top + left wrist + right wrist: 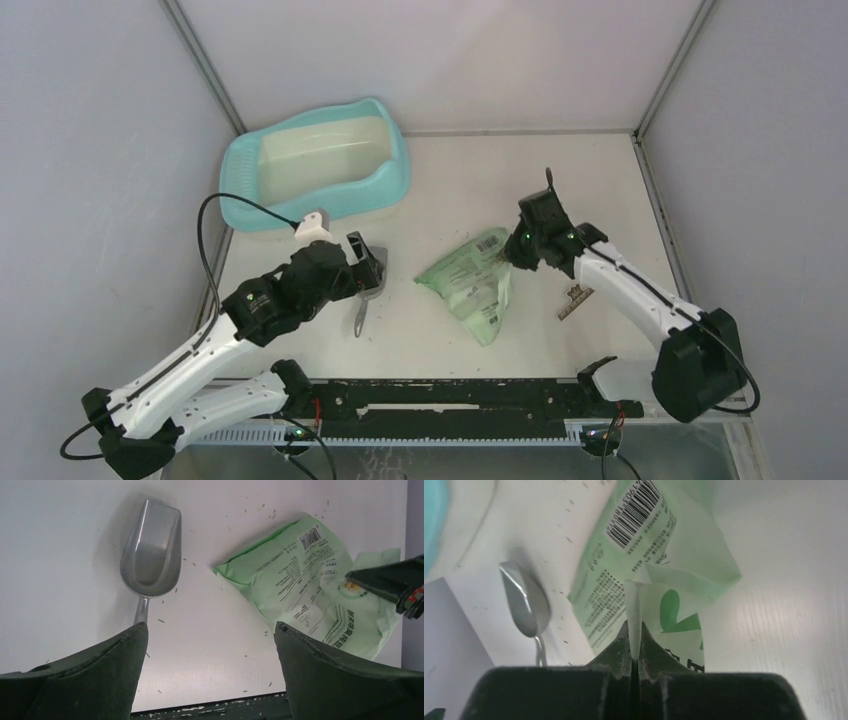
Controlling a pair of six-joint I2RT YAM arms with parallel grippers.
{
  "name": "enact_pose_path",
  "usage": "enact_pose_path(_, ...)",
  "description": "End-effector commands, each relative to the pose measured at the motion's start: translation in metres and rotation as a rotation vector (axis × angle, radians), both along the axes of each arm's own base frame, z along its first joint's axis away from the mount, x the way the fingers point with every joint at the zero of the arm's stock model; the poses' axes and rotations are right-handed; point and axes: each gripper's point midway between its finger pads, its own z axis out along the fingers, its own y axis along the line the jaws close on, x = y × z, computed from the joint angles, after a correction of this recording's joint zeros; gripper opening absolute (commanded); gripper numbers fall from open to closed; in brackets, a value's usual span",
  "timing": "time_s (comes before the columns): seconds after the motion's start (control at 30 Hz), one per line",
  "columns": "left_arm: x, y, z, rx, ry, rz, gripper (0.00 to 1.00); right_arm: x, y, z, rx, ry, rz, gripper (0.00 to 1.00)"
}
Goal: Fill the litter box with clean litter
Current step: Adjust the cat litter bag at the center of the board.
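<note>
The litter box (398,165) is sitting at the far left corner of the table (600,190), turned at an angle. Its left rim is lying close to the left wall and its far end is near the back wall. Its pale inside is showing. Bare table is running from the box's right rim out to the right wall.

The left hand (365,262) is hovering over the scoop (360,318), near the box's near rim, with its jaws standing wide apart and gripping nothing. In the left wrist view the scoop (150,550) is lying flat, bowl up. Its handle is running toward one finger (100,670); contact cannot be told.

The bag (470,280) is lying mid-table, barcode end toward the back. A strip of bare table is separating its left edge from the scoop. The right hand (520,245) is closed on the bag's far right edge. In the right wrist view the jaws are pinching a folded flap of the bag (644,540).

Stray litter (161,621) is lying scattered on the table around the scoop and bag. A small tag (575,300) is lying beside the right arm.
</note>
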Motion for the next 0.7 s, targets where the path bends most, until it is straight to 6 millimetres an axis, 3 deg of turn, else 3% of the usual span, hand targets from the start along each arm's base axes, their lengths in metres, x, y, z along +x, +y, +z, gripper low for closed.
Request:
enact_pose_path(0.0,-0.007,-0.008,-0.003,-0.015,-0.005,-0.038,0.99,-0.013,-0.02,0.008,0.01,-0.092,-0.1,0.0)
enact_pose_path(0.1,-0.009,-0.01,-0.005,-0.008,0.002,-0.046,0.99,-0.028,-0.027,0.001,0.007,-0.077,-0.066,0.0)
enact_pose_path(0.17,-0.009,-0.011,-0.007,-0.004,0.008,-0.047,0.99,-0.039,-0.03,-0.002,-0.015,-0.077,-0.002,0.25)
enact_pose_path(0.23,-0.011,-0.011,-0.009,-0.001,0.016,-0.047,0.99,-0.05,-0.037,0.001,-0.058,-0.088,0.052,0.32)
enact_pose_path(0.4,-0.014,-0.012,-0.011,0.004,0.027,-0.048,0.99,-0.081,-0.065,0.022,-0.192,-0.174,0.147,0.81)
enact_pose_path(0.47,-0.014,-0.014,-0.012,0.016,0.037,-0.053,0.99,-0.094,-0.07,0.029,-0.225,-0.197,0.179,0.86)
enact_pose_path(0.57,-0.016,-0.019,-0.013,0.028,0.044,-0.064,0.98,-0.117,-0.053,0.045,-0.195,-0.249,0.253,0.92)
enact_pose_path(0.67,-0.016,-0.026,-0.016,0.044,0.045,-0.078,0.98,-0.141,-0.032,0.045,-0.125,-0.205,0.318,0.9)
